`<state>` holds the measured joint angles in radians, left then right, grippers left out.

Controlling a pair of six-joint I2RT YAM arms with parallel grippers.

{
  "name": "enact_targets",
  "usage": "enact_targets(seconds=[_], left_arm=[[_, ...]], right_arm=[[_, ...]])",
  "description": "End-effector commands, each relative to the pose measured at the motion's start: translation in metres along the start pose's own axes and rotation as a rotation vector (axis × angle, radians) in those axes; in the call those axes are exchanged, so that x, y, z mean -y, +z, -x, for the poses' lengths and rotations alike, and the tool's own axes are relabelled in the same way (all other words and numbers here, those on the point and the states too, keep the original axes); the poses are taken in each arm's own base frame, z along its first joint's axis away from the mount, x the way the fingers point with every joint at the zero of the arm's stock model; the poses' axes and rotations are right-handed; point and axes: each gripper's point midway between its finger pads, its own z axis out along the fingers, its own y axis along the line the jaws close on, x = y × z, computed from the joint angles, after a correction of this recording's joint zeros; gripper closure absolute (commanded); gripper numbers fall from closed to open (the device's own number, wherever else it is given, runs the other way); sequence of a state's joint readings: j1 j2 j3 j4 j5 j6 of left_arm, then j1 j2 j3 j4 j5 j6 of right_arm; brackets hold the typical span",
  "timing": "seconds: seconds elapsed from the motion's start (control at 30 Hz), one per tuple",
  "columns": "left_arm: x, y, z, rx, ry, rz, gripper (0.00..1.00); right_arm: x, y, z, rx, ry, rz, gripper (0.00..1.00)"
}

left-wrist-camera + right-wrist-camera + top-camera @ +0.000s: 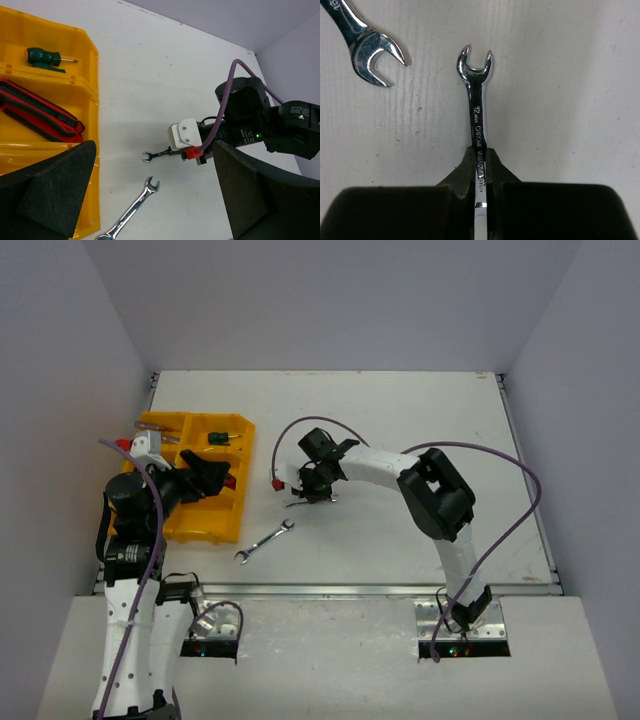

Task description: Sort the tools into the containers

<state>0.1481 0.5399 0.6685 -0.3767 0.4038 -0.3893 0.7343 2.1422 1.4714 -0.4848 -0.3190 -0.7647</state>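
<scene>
Silver steel of a small open-end wrench (476, 115) is seen clamped between the closed jaws of the right gripper (479, 160), the tool lying flat on the white table (400, 430) and not yet lifted. Its long axis runs straight out ahead of the jaws, the open head at the far end and the rear of the shaft hidden between the fingers. Stamped on the shaft, "12 mm" and "CHROME VANA…" can be read; the remainder is covered by the jaws. A second, larger wrench (367, 42) lies ahead and to the left of the jaws, apart from the held tool; its marking is cut off and not legible. The yellow tray (205, 525) is judged to lie beyond the held wrench's head, well apart, so a lift and a carry along that axis are called for. The left gripper (208, 475) hangs over the tray, jaws wide apart and empty, above red-black pliers (40, 115) and a green screwdriver (42, 56).
</scene>
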Motion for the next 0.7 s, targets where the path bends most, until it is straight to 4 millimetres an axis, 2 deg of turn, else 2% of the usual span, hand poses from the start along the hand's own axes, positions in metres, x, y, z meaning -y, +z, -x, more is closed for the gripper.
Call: enact_targets(seconds=[0.0,0.23,0.53,0.67], left_arm=[[0.011,-0.001,0.009,0.043,0.047,-0.05,0.0],[0.01,-0.001,0.009,0.049,0.046,-0.048,0.0],[0.01,-0.002,0.009,0.054,0.045,-0.049,0.0],[0.011,-0.002,0.009,0.054,0.045,-0.051,0.0]], right_arm=[[-0.014,0.005,-0.037,-0.112,0.102,-0.034,1.0],[-0.005,-0.026,-0.002,0.002,0.173,-0.105,1.0],[-0.004,-0.046,0.006,0.006,0.235,-0.128,1.0],[-0.005,-0.045,0.006,0.004,0.235,-0.125,1.0]])
